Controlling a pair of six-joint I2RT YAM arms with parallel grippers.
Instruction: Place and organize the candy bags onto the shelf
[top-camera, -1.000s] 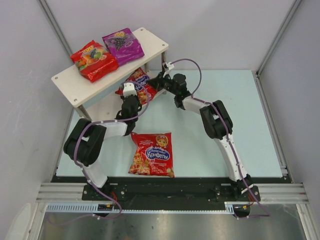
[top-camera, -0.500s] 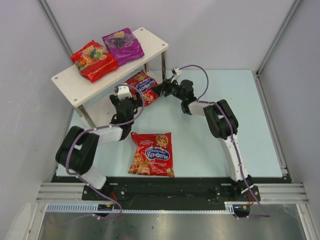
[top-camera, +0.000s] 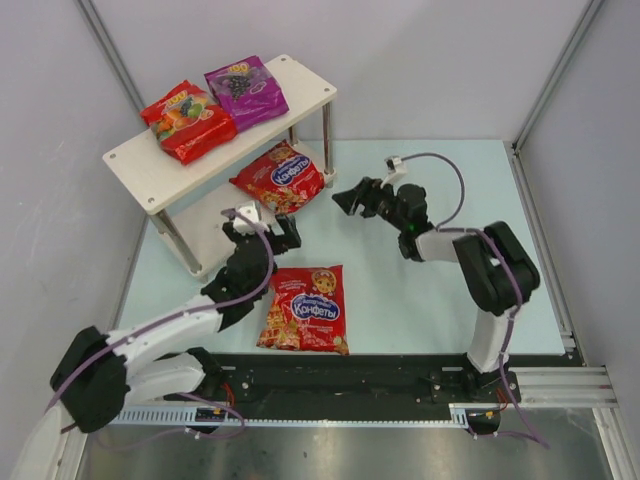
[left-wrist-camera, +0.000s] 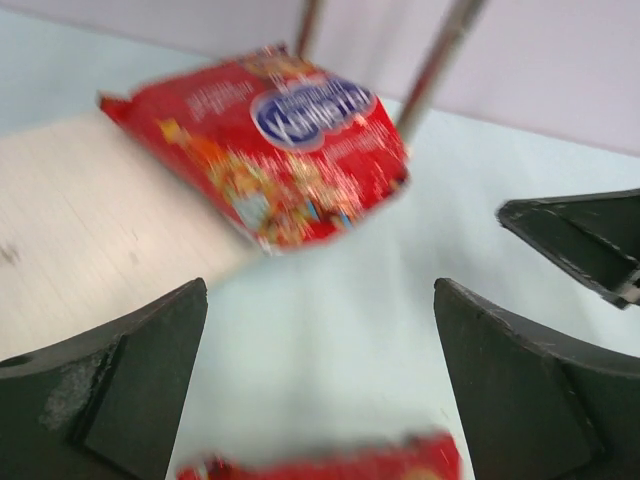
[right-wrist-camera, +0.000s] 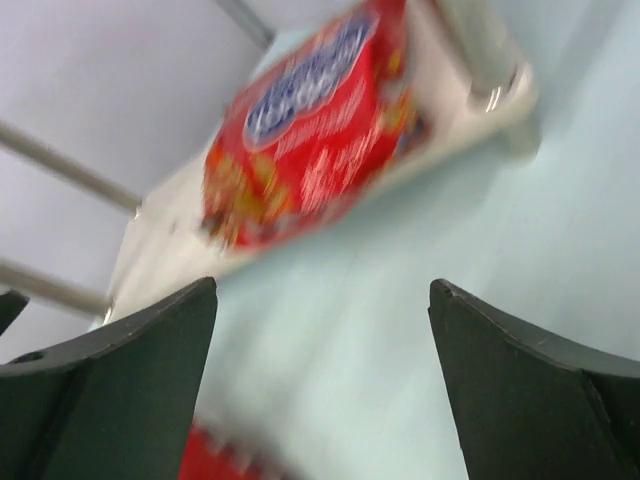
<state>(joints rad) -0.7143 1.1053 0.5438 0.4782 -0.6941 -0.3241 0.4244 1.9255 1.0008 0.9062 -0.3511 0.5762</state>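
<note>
a red logo bag (top-camera: 280, 177) is lying on the lower board of the shelf (top-camera: 140, 165); the fruit-print bag (top-camera: 188, 121) and purple bag (top-camera: 245, 92) are sitting together on top. a second logo bag (top-camera: 305, 308) is lying on the table (top-camera: 400, 300). the left gripper (top-camera: 262, 228) and right gripper (top-camera: 350, 200) are hovering nearby, both spread, empty.

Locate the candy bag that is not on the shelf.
Top view: the red candy bag lies flat on the table near its front edge, just right of the left arm.
</note>
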